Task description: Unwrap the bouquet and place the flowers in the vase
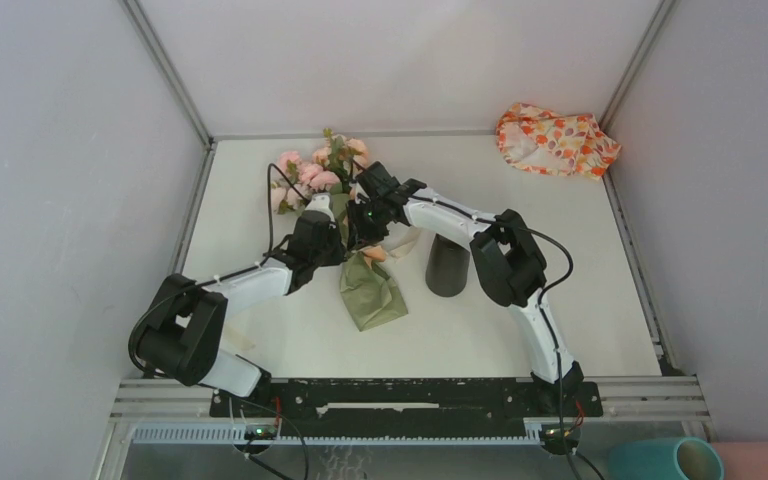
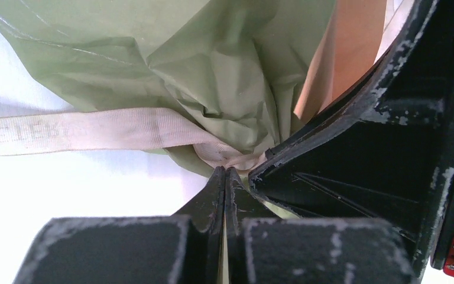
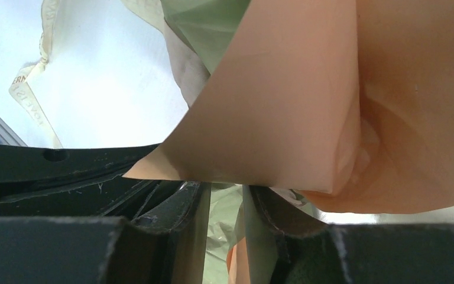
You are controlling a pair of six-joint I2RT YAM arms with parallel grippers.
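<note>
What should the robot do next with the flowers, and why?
Probably move the right gripper to the loose end of the ribbon and tug it. The ribbon is knotted round the paper wrap, the left gripper is shut right at the knot, and the right gripper's jaws stand apart around paper.

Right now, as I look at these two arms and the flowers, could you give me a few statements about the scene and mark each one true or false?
1. The flowers already stand in the vase. False: the bouquet lies wrapped on the table, beside the vase.
2. The left gripper is closed, with its tips at the cream ribbon. True.
3. The vase is to the left of the bouquet. False: in the top view it is to the right of it.
4. A patterned cloth lies in the far right corner. True.
5. The right gripper is pressed tight shut. False: a gap shows between its jaws.
</note>
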